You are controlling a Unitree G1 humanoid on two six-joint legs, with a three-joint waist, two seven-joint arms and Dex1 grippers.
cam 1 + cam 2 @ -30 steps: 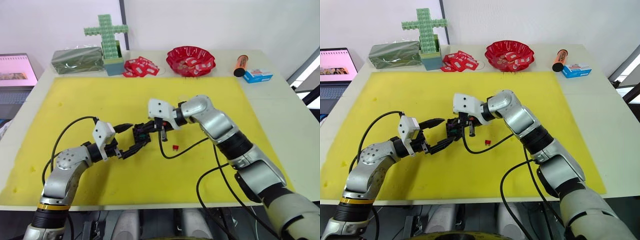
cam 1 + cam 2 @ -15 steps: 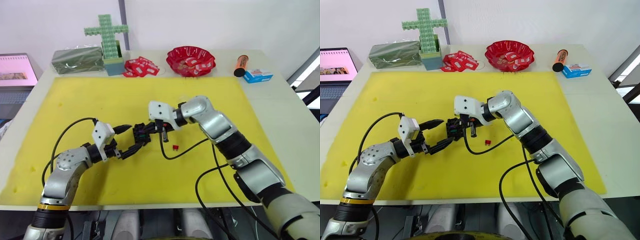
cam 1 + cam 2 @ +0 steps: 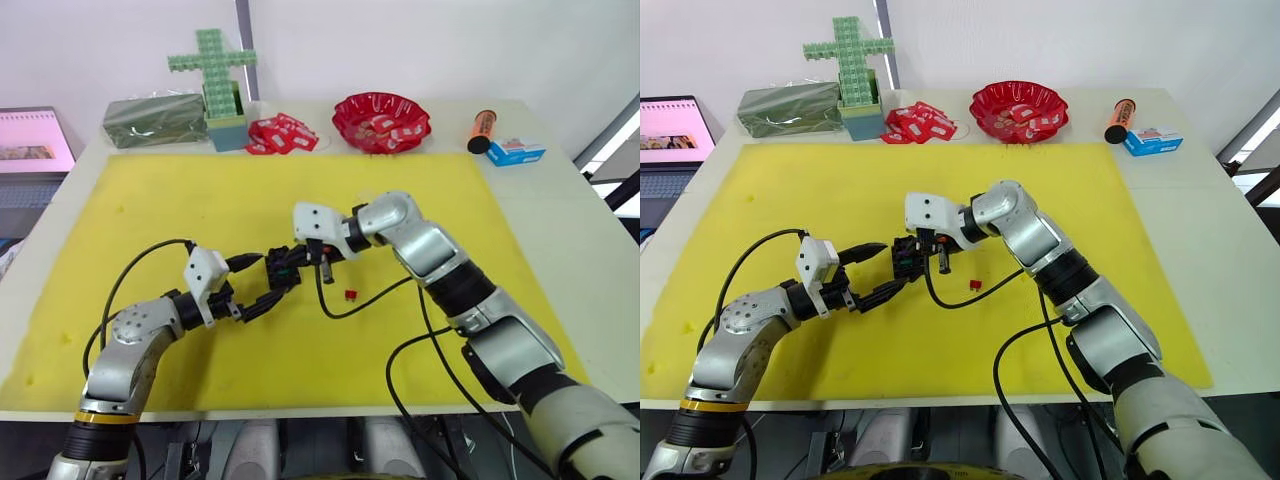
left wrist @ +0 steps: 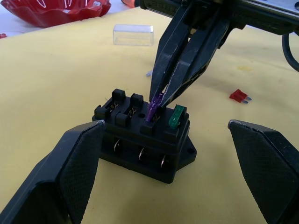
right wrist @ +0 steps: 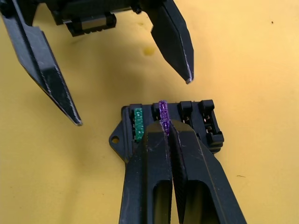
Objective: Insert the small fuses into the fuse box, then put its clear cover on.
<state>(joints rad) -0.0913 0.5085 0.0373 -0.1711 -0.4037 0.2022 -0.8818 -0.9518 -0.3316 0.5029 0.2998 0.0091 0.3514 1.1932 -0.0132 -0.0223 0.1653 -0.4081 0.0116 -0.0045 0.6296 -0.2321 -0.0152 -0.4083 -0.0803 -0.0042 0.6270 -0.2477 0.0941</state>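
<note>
The black fuse box (image 4: 140,140) sits mid-mat between the spread fingers (image 4: 70,172) of my open left gripper (image 3: 276,271), which does not touch it. A green fuse (image 4: 176,116) stands in an end slot. My right gripper (image 5: 164,127) is shut on a purple fuse (image 4: 153,109), whose lower end sits in the slot next to the green one. A red fuse (image 3: 350,294) lies loose on the mat to the right of the box. The clear cover (image 4: 133,35) lies on the mat beyond the box.
The yellow mat (image 3: 180,200) covers the table. Along the back edge stand a green box (image 3: 153,120), a green cross-shaped block tower (image 3: 212,70), red-white packets (image 3: 282,134), a red bowl (image 3: 381,120), an orange tube (image 3: 482,130) and a blue box (image 3: 516,151). A laptop (image 3: 30,140) is far left.
My right gripper has moved slightly down over the fuse box, still holding the purple fuse. The left gripper has barely shifted and stays open around the box.
</note>
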